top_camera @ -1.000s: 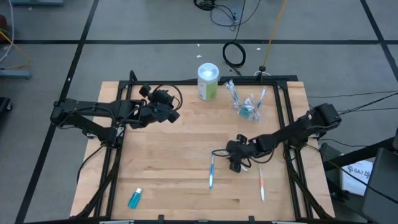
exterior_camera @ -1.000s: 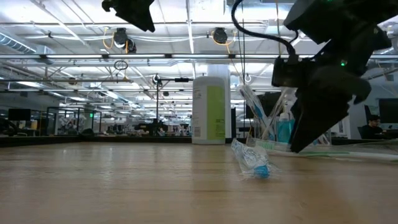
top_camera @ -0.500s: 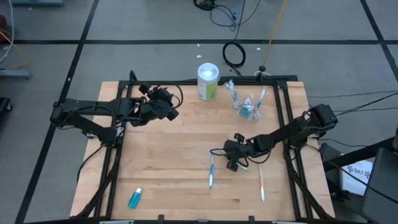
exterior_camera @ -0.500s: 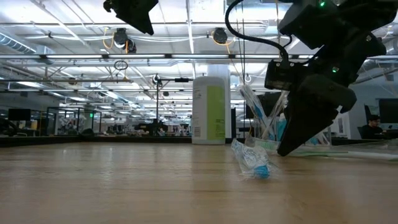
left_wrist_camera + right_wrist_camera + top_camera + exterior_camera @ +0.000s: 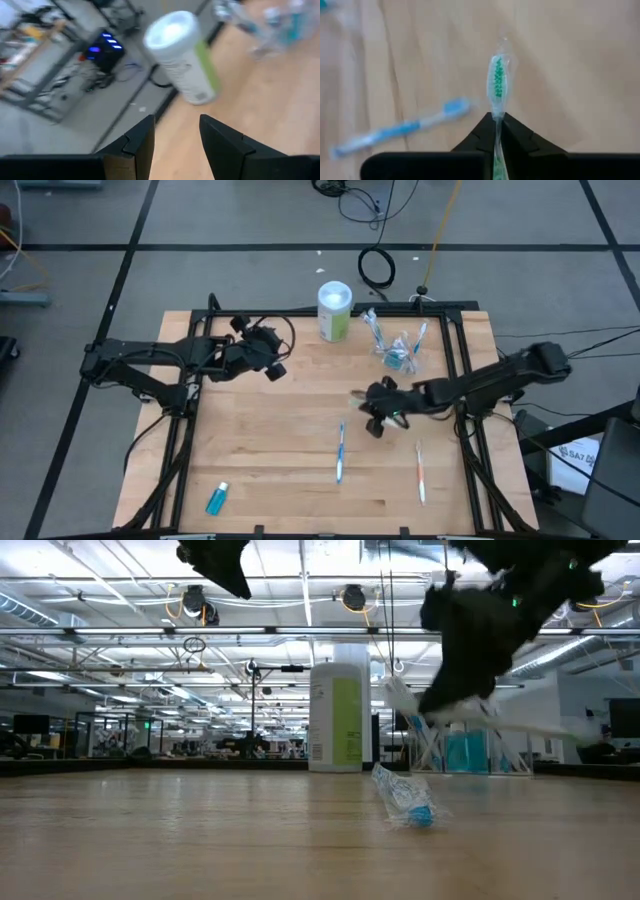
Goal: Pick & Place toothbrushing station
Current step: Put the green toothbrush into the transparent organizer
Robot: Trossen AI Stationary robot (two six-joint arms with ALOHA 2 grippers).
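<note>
Toothbrush, green bristles and clear wrapper, is clamped in the right gripper, jaws pinched shut on the handle, head pointing straight out past the fingertips. High view puts that gripper over mid-table, off the wood; low view shows the brush held clear of the surface, roughly level.

Key relation: cup, already holding several brushes, sits toward the table's far edge, near the gripper. My read is the brush's long axis lies flat, so it needs tipping upright to drop into the cup mouth.

Right arm is much nearer the cup. Left gripper hangs over the far left of the table, jaws apart, empty, facing the green-labelled canister.

On the wood: blue brush, orange brush, teal tube near the front-left corner.
</note>
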